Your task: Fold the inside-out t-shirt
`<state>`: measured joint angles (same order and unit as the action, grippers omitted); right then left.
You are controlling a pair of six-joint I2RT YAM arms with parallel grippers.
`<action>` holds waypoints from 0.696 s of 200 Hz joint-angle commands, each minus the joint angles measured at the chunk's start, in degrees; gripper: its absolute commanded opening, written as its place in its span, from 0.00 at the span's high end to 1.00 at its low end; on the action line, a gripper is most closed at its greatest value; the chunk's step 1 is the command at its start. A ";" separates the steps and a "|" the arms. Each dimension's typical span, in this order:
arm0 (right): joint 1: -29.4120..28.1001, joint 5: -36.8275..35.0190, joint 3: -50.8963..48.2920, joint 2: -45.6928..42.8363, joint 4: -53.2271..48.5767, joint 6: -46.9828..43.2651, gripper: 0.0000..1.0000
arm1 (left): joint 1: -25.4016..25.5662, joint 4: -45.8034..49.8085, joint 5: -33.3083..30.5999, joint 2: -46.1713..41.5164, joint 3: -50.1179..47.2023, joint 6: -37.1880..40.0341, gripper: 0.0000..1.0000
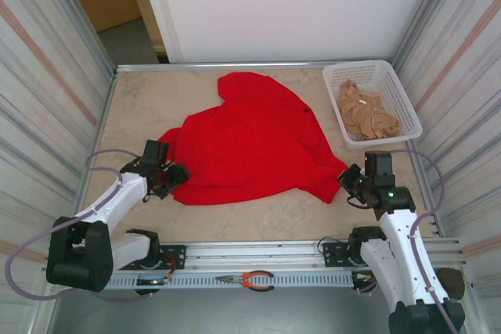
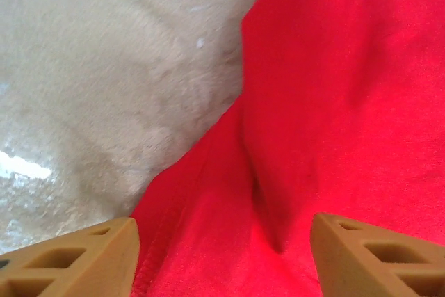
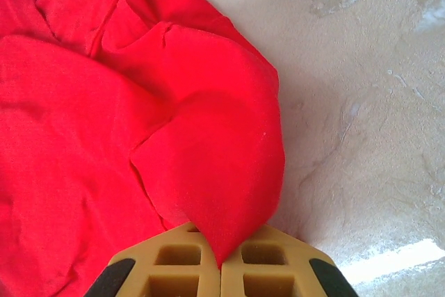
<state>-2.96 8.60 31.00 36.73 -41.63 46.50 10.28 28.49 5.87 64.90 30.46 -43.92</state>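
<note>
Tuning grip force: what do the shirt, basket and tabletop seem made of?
Shirt: soft matte red cloth; it drapes and creases. Basket: probably white plastic, with lattice walls. Tabletop: beige, marbled, slightly glossy; stone or laminate, unclear.

White-black arms (image 1: 117, 197); tan fingers (image 2: 69, 262), lilac cables (image 1: 109, 152)

no readable text, labels, brands, numbers or signs anywhere in view

left tool (image 2: 224, 238): fingers cut off at bottom edge | t-shirt (image 3: 208, 172) tip hidden between right tool (image 3: 221, 259) fingers
</note>
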 commanded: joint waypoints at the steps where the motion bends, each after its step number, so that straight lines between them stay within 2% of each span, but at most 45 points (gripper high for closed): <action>1: 0.33 -0.34 1.48 0.18 0.97 0.26 1.00 | 0.15 -0.38 -1.52 -3.22 -2.72 -2.43 0.39; 17: 0.33 0.13 1.52 0.54 1.61 0.56 1.00 | 0.18 0.12 -1.87 -4.72 -4.49 -3.64 0.45; 52: 0.33 1.74 1.65 1.51 3.36 1.38 1.00 | 0.18 -2.94 -0.86 -4.73 -8.14 -5.52 0.45; 57: 0.33 1.93 1.73 1.69 3.68 1.56 1.00 | 0.22 -3.89 -0.62 -4.18 -8.22 -5.56 0.47; 64: 0.32 2.27 1.97 2.02 4.19 1.69 1.00 | 0.18 -5.26 -0.17 -3.09 -8.16 -5.37 0.58; 77: 0.35 2.94 3.24 2.97 4.98 1.84 1.00 | 0.02 -7.13 -0.35 -0.58 -6.51 -4.06 0.94; 80: 0.34 3.11 3.76 3.27 5.24 1.84 1.00 | -0.06 -7.32 -0.41 -0.20 -5.79 -3.52 1.00; 82: 0.35 3.20 3.92 3.50 5.42 1.77 1.00 | -0.08 -7.42 -0.46 0.27 -5.37 -3.05 1.00; 100: 0.33 4.64 8.41 6.80 8.35 1.42 1.00 | -1.95 -5.21 -0.01 3.08 3.48 2.27 1.00; 115: 0.38 6.46 15.24 12.17 10.21 0.12 1.00 | -3.25 -1.04 0.11 3.90 15.23 6.62 1.00; 139: 0.63 9.48 32.99 22.21 11.28 -2.19 1.00 | -5.87 5.51 2.39 6.49 37.43 10.15 1.00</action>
<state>-2.87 14.00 49.23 52.14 -36.21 47.07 6.94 30.92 6.00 71.09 49.04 -40.21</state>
